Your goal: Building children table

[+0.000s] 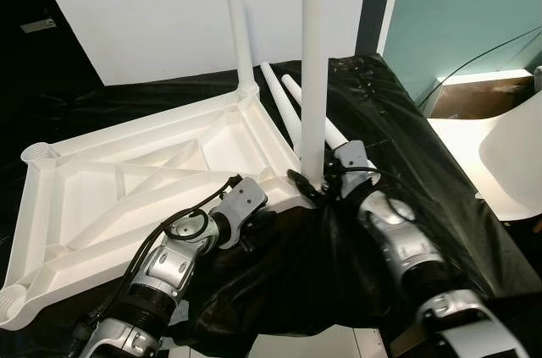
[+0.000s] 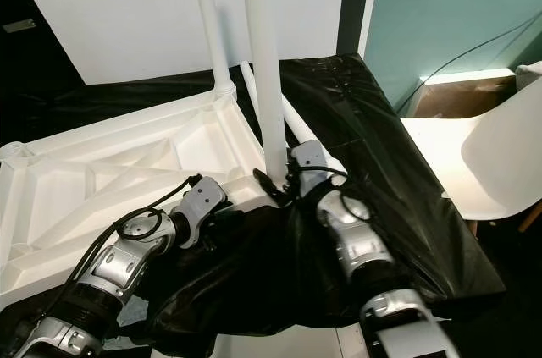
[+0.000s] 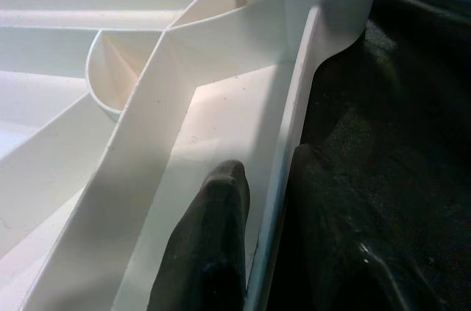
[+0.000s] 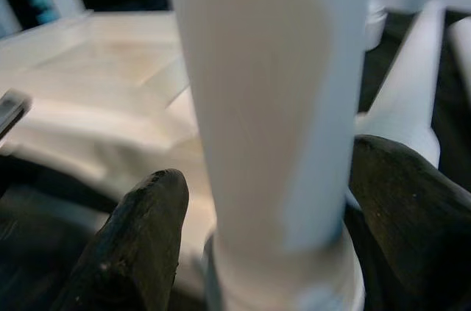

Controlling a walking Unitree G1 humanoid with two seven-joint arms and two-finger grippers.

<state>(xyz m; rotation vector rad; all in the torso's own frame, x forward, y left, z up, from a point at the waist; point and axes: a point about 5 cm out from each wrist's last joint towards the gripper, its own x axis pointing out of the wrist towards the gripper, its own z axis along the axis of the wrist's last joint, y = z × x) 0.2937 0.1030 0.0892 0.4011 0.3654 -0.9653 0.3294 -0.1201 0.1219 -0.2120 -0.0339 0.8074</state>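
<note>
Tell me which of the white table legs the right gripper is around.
The upright leg in the tabletop's near corner: the right gripper has a finger on each side of its base. Another leg stands in the far corner; two more lie on the black cloth.

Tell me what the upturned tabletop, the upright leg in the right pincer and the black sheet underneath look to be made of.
Tabletop: probably moulded plastic, matte white, with cast ribs and round corner sockets.
Leg: smooth white tube, plastic or painted metal; unclear which.
Sheet: thin, glossy black plastic film, judging by its wrinkles and highlights.
</note>
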